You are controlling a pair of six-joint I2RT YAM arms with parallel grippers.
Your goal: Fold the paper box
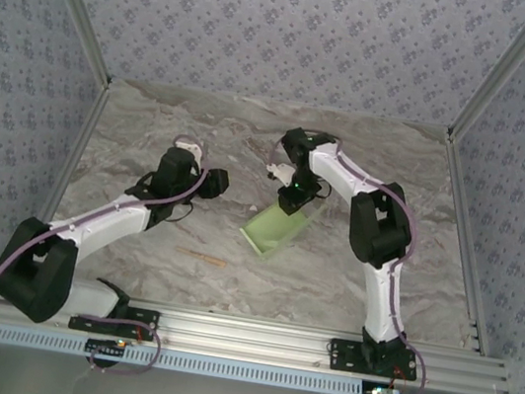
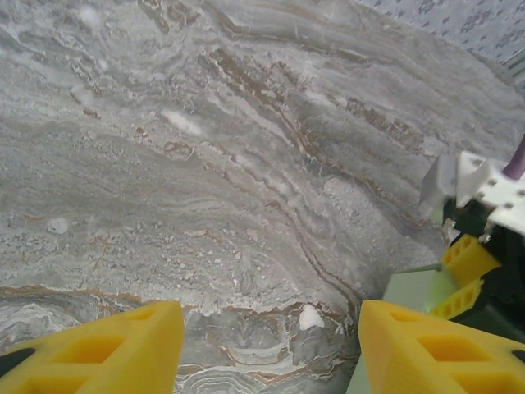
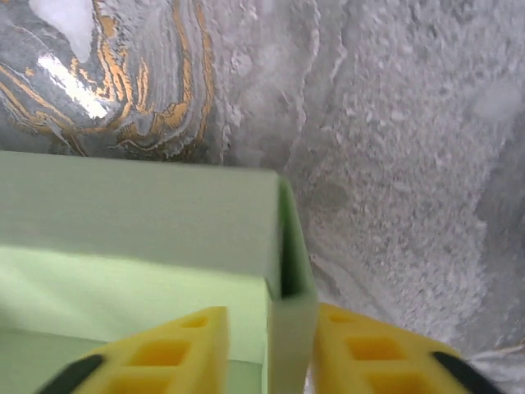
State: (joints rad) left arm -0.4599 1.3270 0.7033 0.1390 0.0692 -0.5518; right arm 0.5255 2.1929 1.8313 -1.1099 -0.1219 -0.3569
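Note:
The paper box (image 1: 278, 227) is a pale green card tray lying at the table's middle, its walls partly raised. My right gripper (image 1: 294, 200) is at the box's far end. In the right wrist view its yellow fingers (image 3: 180, 345) straddle one upright wall of the box (image 3: 139, 238): the right pad is against the card and a gap is open on the left side. My left gripper (image 1: 207, 180) hovers to the left of the box, open, over bare marble (image 2: 271, 328). A corner of the box (image 2: 418, 289) and the right gripper (image 2: 467, 271) appear at that view's right edge.
A thin tan stick (image 1: 201, 256) lies on the marble table (image 1: 152, 140) in front of the left arm. Patterned walls and metal rails enclose the table on three sides.

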